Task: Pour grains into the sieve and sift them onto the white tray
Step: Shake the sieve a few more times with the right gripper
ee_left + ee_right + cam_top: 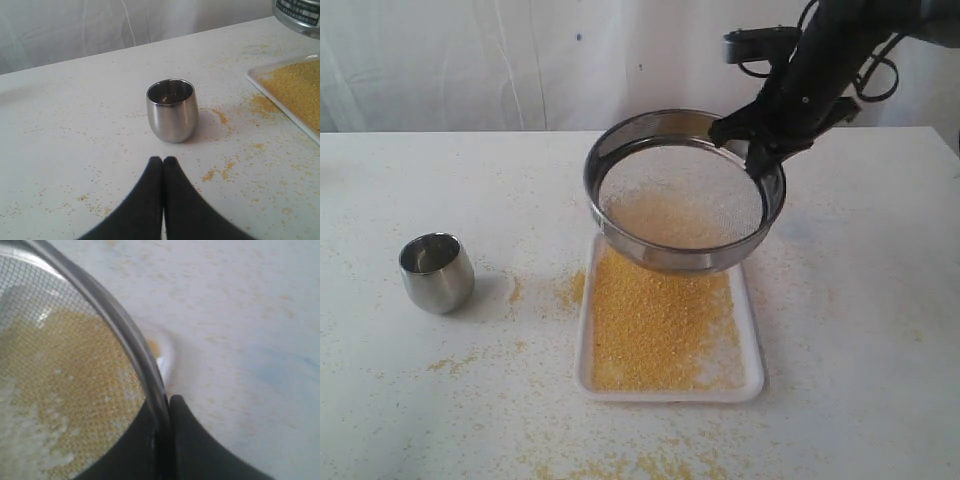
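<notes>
Most of the grains (655, 325) lie in a yellow layer across the white tray (670, 394), thinner toward its near right corner. You've got no grains left in the sieve (680, 190). The tray sits flat around mid-counter, a bit toward the near edge. The sieve is up over the tray's far end, tilted, low rim toward the near edge; can't tell whether that rim touches the tray. Your right gripper (755, 150) has the sieve by its far right rim: in the right wrist view the fingers (200, 450) are pinched tight on the steel ring, one on each side of it. Your left gripper (163, 162) is closed, tips pressed together, nothing in it, well above the counter (860, 300). The steel cup (171, 110) stands upright just ahead of those tips, apart from them, toward the counter's left edge, well left of the tray. Stray grains are scattered on the counter between cup and tray and along the near edge.
</notes>
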Robot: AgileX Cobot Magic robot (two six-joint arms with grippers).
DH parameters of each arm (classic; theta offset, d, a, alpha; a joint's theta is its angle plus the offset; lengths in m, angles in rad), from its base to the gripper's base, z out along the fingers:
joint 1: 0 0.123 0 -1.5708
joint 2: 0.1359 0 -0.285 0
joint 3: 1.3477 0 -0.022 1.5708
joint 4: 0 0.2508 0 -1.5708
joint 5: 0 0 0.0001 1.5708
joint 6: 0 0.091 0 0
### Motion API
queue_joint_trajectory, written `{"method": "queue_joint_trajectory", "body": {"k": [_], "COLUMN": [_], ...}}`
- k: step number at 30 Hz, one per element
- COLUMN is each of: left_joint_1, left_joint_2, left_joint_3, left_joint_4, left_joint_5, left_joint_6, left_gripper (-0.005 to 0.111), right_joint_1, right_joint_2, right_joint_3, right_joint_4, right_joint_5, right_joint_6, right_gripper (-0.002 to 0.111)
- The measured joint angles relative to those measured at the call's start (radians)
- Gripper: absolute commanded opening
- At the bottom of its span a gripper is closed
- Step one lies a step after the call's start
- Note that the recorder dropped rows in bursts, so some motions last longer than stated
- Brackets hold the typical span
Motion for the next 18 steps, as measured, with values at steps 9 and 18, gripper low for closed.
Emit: {"method": "queue_joint_trajectory", "body": {"k": [9, 18], "left_joint_1": [0.000, 0.000], "left_joint_2": [0.000, 0.000], "left_joint_3": [0.000, 0.000], "left_joint_4": [0.000, 0.000], "left_joint_5": [0.000, 0.000], "left_joint_6": [0.000, 0.000], "left_gripper": [0.000, 0.000], "right_joint_1": [0.031, 0.037], "right_joint_2": [-0.011, -0.009], "right_joint_3": [0.000, 0.000], "right_joint_4": [0.001, 0.159], "right_joint_5": [0.013, 0.112], "right_joint_6": [0.084, -0.191], "right_gripper": [0.000, 0.000]}}
